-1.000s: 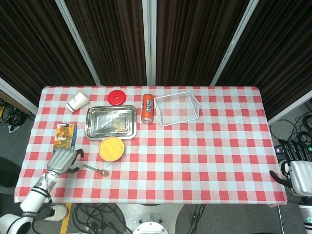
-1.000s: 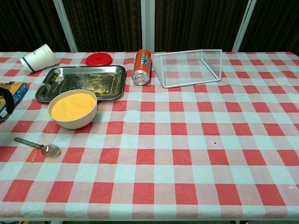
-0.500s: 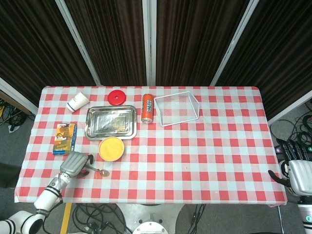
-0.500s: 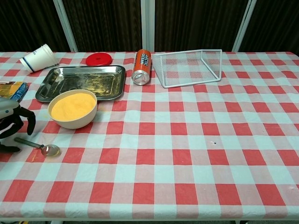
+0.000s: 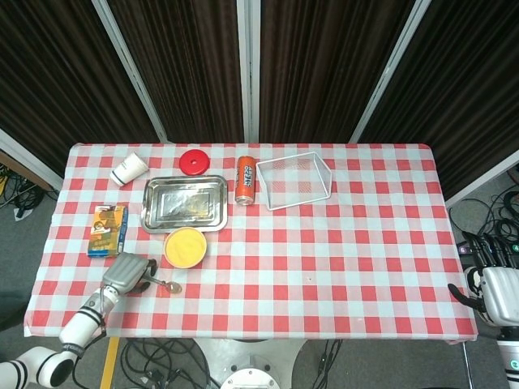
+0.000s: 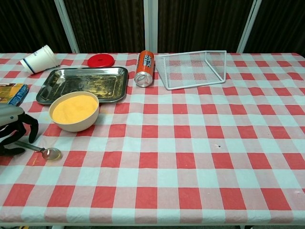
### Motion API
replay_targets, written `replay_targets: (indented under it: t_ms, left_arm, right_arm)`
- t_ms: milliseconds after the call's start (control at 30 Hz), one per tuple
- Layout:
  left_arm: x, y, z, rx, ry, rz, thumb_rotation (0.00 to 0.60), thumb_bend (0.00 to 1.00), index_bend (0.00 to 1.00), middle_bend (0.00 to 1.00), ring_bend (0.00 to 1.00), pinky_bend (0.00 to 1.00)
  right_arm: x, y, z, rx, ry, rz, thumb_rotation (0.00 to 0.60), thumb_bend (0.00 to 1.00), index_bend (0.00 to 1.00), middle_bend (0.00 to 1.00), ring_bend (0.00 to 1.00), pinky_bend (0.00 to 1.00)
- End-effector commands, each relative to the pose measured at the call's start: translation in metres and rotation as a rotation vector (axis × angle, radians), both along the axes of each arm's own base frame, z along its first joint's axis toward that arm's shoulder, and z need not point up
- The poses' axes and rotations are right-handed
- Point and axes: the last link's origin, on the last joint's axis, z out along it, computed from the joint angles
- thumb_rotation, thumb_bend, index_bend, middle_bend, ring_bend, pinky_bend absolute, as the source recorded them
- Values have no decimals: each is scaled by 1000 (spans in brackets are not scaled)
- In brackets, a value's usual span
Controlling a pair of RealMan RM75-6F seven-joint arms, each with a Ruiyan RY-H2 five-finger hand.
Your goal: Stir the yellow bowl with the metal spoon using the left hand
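Left hand (image 6: pixel 13 129) positioned over the handle of the metal spoon (image 6: pixel 44 151), fingers spread and curled downward.

Fingers (image 6: pixel 32 130) are arched over the handle end; whether they touch it cannot be told, and nothing is lifted. The spoon is seen flat on the checked tablecloth (image 6: pixel 190 143), its bowl toward the table centre, just in front of the yellow bowl (image 6: pixel 75 111). The yellow bowl is set beside the near edge of the metal tray (image 6: pixel 86 83). Right hand (image 5: pixel 496 293) is seen off the table's right edge, well apart from everything; its finger state cannot be told.
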Motion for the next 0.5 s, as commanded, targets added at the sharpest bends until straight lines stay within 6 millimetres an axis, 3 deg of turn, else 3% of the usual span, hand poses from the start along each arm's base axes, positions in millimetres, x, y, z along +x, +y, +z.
replay_targets:
  t_ms: [33,300,500]
  left_arm:
    - [0,1,-1,-7,2,5,600,362,568,888,838,888]
    - [1,3,0,18,-12,1,600,388,635,901,847,889]
    - [1,4,22,79,-22,16,600,389,643,904,851,889]
  right_arm:
    - [0,0,0,0,0,-1,600,121,0,107,0,28]
    - [0,1,2,-6,1,-3,600,121,0,110,0,28]
    - [1,1,3,-10,2,5,600,121,0,113,0,28]
